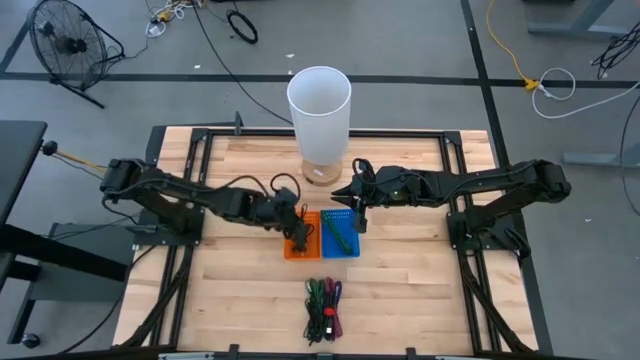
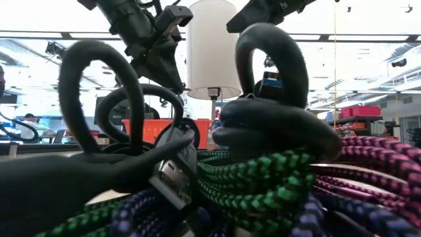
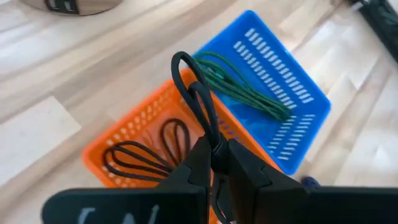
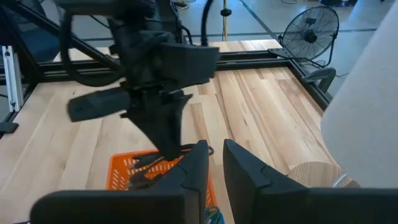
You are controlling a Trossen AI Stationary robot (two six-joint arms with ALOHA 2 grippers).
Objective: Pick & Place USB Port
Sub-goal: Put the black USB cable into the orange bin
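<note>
While gripped, black cable point(image 3: 198, 106) half hidden by left pincer point(image 3: 214, 163), orange basket point(image 3: 127, 134) below.

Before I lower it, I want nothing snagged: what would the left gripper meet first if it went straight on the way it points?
Probably the orange slotted plastic basket right ahead of the left gripper, which is shut on a looped black cable; depth is unclear.

The high camera looked straight down on the whole pale wooden slatted table point(image 1: 250, 290). The low one sat at tabletop level, close behind braided cables point(image 2: 263, 184). Both wrist cameras shared the orange slotted plastic basket point(image 3: 134, 127).
</note>
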